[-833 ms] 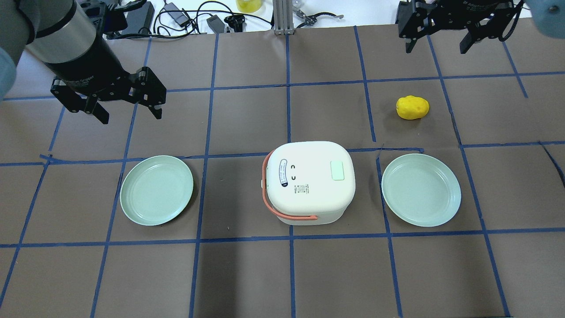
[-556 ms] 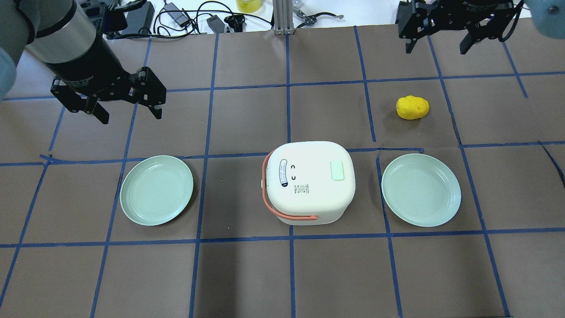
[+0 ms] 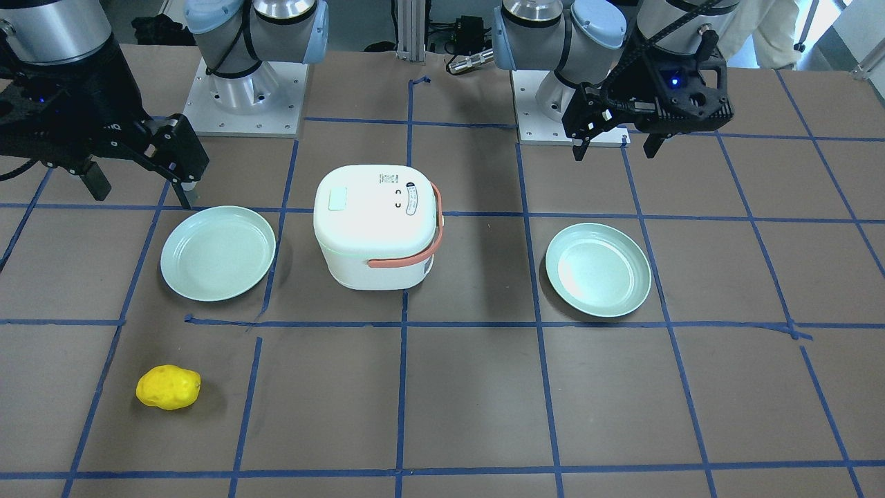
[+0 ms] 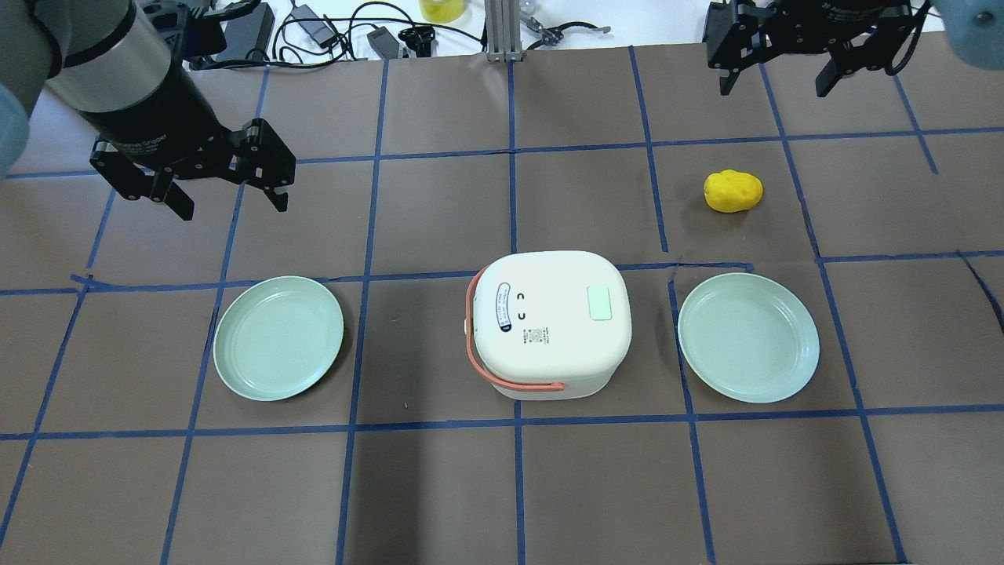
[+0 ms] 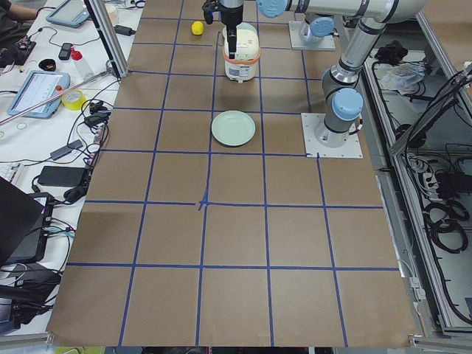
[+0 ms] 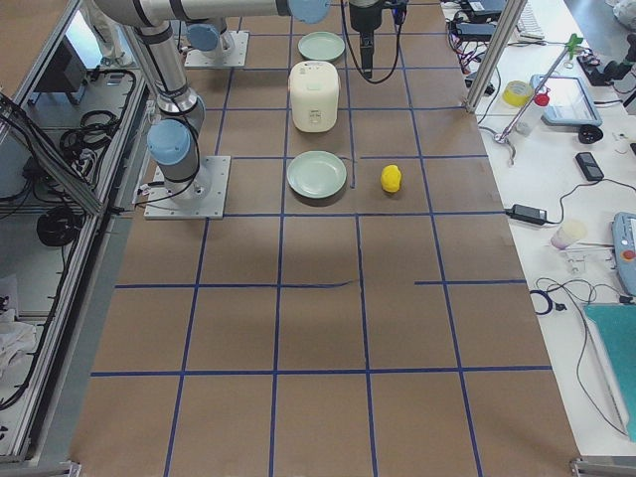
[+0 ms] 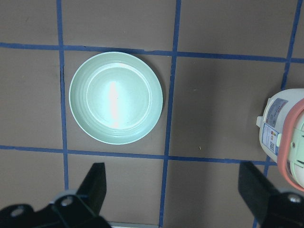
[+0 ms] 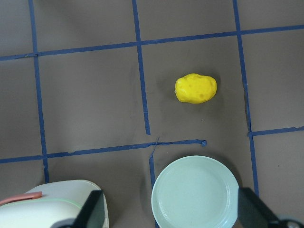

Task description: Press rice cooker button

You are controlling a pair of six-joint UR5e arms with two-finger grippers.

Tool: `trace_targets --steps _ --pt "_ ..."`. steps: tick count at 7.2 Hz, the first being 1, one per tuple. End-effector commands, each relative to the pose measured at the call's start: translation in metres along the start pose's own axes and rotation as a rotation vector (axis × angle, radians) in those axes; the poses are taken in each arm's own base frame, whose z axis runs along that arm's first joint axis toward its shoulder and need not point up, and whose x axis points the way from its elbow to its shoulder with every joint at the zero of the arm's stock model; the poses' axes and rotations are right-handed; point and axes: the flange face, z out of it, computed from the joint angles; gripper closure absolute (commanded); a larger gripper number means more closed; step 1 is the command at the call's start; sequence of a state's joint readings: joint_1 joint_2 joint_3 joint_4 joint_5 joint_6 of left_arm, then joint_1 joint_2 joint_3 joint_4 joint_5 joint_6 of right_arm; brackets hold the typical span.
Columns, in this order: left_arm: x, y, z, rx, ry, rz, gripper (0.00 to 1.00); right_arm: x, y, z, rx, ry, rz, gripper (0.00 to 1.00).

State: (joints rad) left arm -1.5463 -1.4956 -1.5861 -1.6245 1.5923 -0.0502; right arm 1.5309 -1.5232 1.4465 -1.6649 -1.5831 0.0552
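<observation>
The left gripper [image 4: 234, 207] hangs high over the table [image 4: 439, 196], its jaws spread wide with nothing between them. Its wrist view looks straight down on the left plate [image 7: 116, 97], with an edge of the cooker [image 4: 549, 322] at that frame's right side. The right gripper [image 4: 774, 89] hangs high over the table's right side, jaws likewise wide apart and empty. Its wrist view takes in the yellow lump [image 8: 195, 88], the right plate [image 8: 194, 192] and a corner of the cooker.

The cooker stands upright in the middle of the table, lid down, between the two plates and touching neither. The button [image 4: 599, 302] is a pale green rectangle on top of the lid, toward the right plate's side. The orange handle [image 4: 478, 357] lies folded down around the side that faces the left plate. Both grippers are well apart from the cooker.

The yellow lump lies beyond the right plate, on the side away from the robot, apart from it.
</observation>
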Motion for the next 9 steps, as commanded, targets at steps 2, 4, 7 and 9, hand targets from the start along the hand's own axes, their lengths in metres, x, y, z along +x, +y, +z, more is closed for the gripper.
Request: trace_targets --steps 2,4,7,9 --pt "0.0 0.0 0.0 0.0 0.0 0.001 0.0 0.0 0.0 0.0 -0.003 0.003 0.0 0.0" --pt "0.0 0.0 0.0 0.0 0.0 0.001 0.0 0.0 0.001 0.002 -0.011 0.001 0.0 0.0" --pt "0.0 0.0 0.0 0.0 0.0 0.001 0.0 -0.025 0.02 0.015 -0.076 -0.011 -0.044 0.71" --pt "0.0 0.0 0.0 0.0 0.0 0.0 0.0 -0.082 0.056 0.05 -0.163 -0.012 -0.111 0.81"
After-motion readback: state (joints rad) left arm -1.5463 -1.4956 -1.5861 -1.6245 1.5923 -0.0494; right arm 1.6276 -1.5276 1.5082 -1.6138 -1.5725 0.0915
